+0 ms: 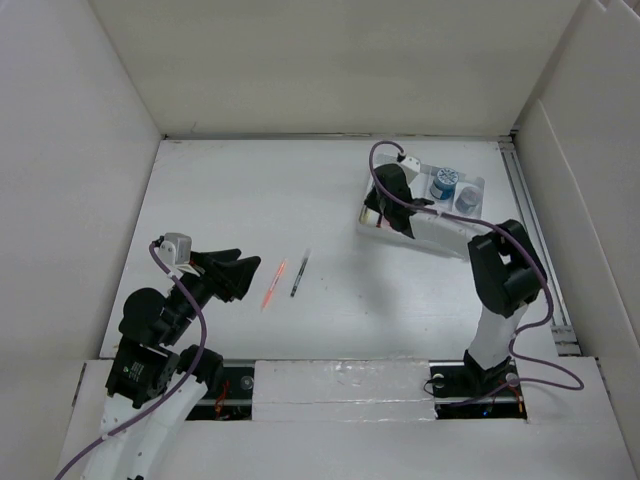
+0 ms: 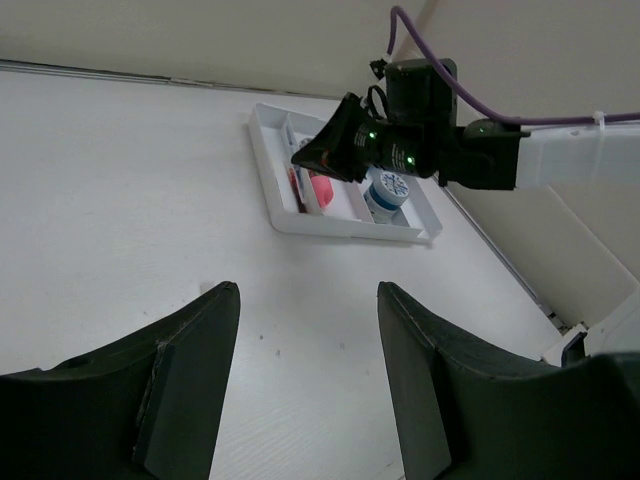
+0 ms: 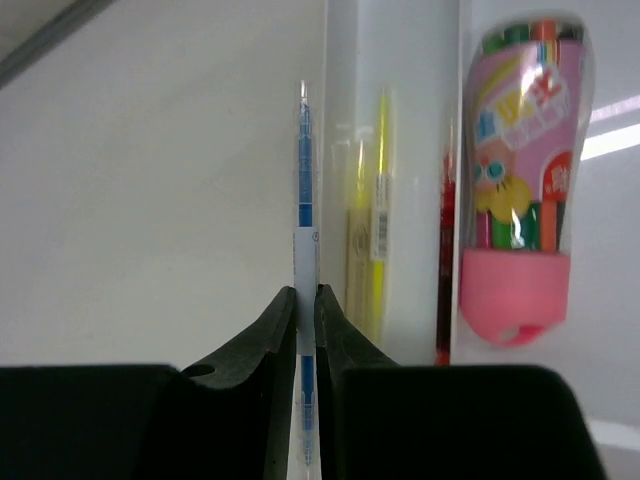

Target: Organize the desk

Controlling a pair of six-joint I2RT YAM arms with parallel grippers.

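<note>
The white desk (image 1: 250, 200) holds an orange pen (image 1: 273, 283) and a black pen (image 1: 299, 273) near its middle. My left gripper (image 1: 248, 273) is open and empty, just left of the orange pen; its jaws stand wide apart over bare desk (image 2: 300, 330). My right gripper (image 1: 385, 205) is shut on a blue pen (image 3: 305, 215) and holds it over the left edge of the white compartmented tray (image 1: 470, 205). The tray holds a yellow pen (image 3: 377, 220), a red pen (image 3: 446, 250) and a pink marker pack (image 3: 520, 200).
Two blue-lidded jars (image 1: 443, 183) sit in the tray's far compartments. Tall white walls (image 1: 80, 150) border the desk on three sides. A metal rail (image 1: 535, 240) runs along the right edge. The tray also shows in the left wrist view (image 2: 275, 190).
</note>
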